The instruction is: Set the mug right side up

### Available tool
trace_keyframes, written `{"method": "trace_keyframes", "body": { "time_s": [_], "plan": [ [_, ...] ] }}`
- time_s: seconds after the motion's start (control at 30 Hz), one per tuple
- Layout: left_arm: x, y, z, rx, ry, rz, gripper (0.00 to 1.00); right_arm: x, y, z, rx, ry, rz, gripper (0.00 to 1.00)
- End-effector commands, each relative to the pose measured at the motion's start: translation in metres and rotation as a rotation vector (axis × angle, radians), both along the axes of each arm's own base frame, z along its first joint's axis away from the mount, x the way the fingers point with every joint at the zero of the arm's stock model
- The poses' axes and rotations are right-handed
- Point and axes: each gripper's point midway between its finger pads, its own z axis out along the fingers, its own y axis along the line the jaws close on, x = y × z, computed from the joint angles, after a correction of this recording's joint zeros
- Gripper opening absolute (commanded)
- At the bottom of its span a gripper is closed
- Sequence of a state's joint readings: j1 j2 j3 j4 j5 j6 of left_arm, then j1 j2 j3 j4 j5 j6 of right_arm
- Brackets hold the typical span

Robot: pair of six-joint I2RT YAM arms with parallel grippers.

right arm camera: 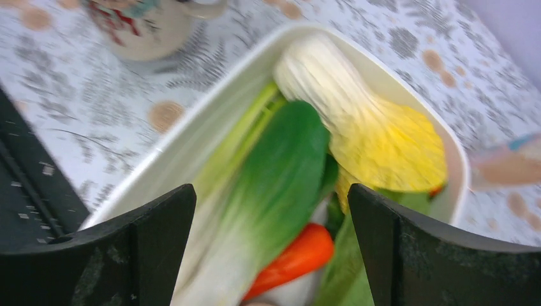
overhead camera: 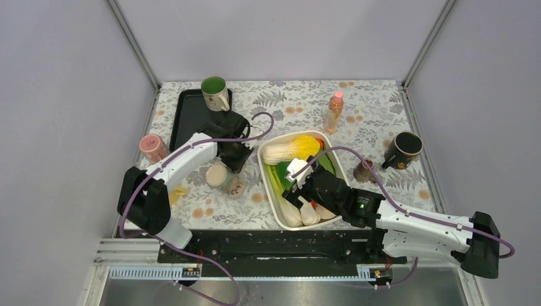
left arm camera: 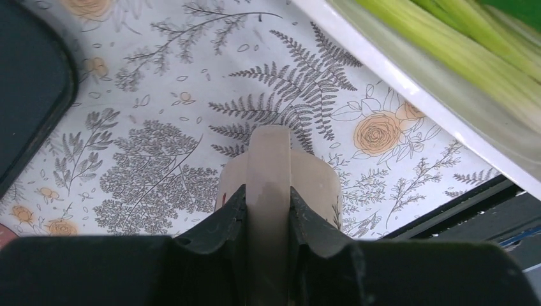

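Observation:
The cream mug (overhead camera: pixel 221 176) with a printed side is held above the floral cloth left of the white tub. One round end faces up; I cannot tell if it is the mouth or the base. My left gripper (overhead camera: pixel 231 163) is shut on its handle (left arm camera: pixel 269 185), with the mug body (left arm camera: pixel 316 185) just beyond the fingers (left arm camera: pixel 223 223). The mug also shows in the right wrist view (right arm camera: pixel 137 25). My right gripper (right arm camera: pixel 271 210) is open and empty, hovering over the vegetables in the tub; it also shows in the top view (overhead camera: pixel 298 186).
The white tub (overhead camera: pixel 266 191) holds cabbage, greens and a carrot. A black tray (overhead camera: pixel 186 121) carries a green mug (overhead camera: pixel 215 93). A pink cup (overhead camera: pixel 153 148), a bottle (overhead camera: pixel 333 112), a dark mug (overhead camera: pixel 404 149) and a small brown cup (overhead camera: pixel 363 170) stand around.

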State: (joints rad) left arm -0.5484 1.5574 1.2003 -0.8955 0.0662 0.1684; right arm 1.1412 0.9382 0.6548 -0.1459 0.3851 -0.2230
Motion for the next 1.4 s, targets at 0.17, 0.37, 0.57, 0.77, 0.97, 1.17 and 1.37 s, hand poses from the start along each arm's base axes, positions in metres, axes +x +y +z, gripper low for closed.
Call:
{"method": "trace_keyframes", "body": {
  "time_s": [0.17,0.37,0.57,0.77,0.97,1.17,1.37],
  "plan": [
    [0.016,-0.016,0.072,-0.284,-0.115,0.022,0.0,-0.029,0.105,0.061,0.357,0.111,0.367,0.99],
    [0.021,-0.019,0.154,-0.464,-0.224,0.021,0.0,-0.018,0.129,0.089,0.523,0.197,0.413,0.99],
    [0.002,-0.028,0.212,-0.595,-0.298,-0.031,0.0,-0.001,0.147,0.106,0.627,0.261,0.442,0.98],
    [-0.017,-0.034,0.248,-0.689,-0.337,-0.083,0.0,0.002,0.153,0.12,0.692,0.284,0.474,0.99],
    [-0.032,-0.048,0.262,-0.797,-0.283,-0.132,0.0,-0.022,0.154,0.151,0.778,0.24,0.65,0.86],
    [-0.024,-0.051,0.277,-0.826,-0.341,-0.132,0.0,-0.038,0.16,0.156,0.785,0.294,0.753,0.14],
    [-0.01,-0.033,0.242,-0.742,-0.344,-0.067,0.06,-0.015,0.143,0.132,0.675,0.154,0.609,0.0]
  ]
}}
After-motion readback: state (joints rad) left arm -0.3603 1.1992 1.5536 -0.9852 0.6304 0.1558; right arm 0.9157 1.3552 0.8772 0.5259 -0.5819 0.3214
